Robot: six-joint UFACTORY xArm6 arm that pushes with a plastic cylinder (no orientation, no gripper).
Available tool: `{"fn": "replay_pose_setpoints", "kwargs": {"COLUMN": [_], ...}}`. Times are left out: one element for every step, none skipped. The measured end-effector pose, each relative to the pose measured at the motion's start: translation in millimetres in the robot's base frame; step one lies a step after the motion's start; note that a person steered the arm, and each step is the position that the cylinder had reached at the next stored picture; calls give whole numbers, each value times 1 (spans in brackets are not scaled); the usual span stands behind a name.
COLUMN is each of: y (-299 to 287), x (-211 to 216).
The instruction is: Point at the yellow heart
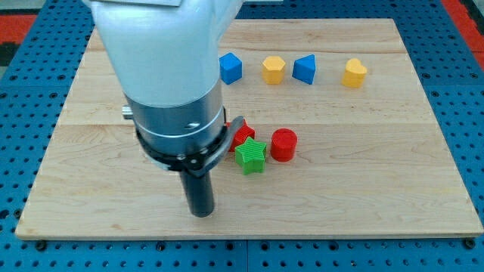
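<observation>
1. Yellow heart [354, 73] sits near the view's top right on the wooden board [378, 174], last in a row of four blocks. Heart shape is a best read; the notch faces up.
2. Row along the view's top, left to right: blue cube-like block [231, 68], yellow hexagon-ish block [273, 70], blue wedge-like block [305, 69], then the yellow heart. All four are apart from each other.
3. Cluster at mid-board: green star [250, 156], red cylinder [283, 144] just to its right, and a red block [242, 135] behind the star, shape unclear because the arm partly hides it. Star and red block look touching; star and cylinder are very close, and contact cannot be confirmed.
4. Arm [162, 45] comes down from the view's top left: white housing, grey metal collar, then the dark rod.
5. The rod's tip [202, 214] rests low on the board, below and left of the green star, touching no block. It is well apart from the yellow heart, which lies up and to the view's right.
6. No hand or jaws on this rig, just the bare rod, so spread or pressed together does not apply.
7. Blue perforated table [23, 113] surrounds the board.
8. No readable brands, labels or text anywhere.
</observation>
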State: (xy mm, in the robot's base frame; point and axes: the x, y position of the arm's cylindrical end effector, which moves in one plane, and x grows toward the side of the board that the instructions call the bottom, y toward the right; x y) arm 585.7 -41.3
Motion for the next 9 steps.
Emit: {"fn": "replay_pose_setpoints", "kwargs": {"y": [88,143,144,143,144,159,172,183,185], "x": [-5,-20,-21,-21,-21,-21,-21,-27,-40]}}
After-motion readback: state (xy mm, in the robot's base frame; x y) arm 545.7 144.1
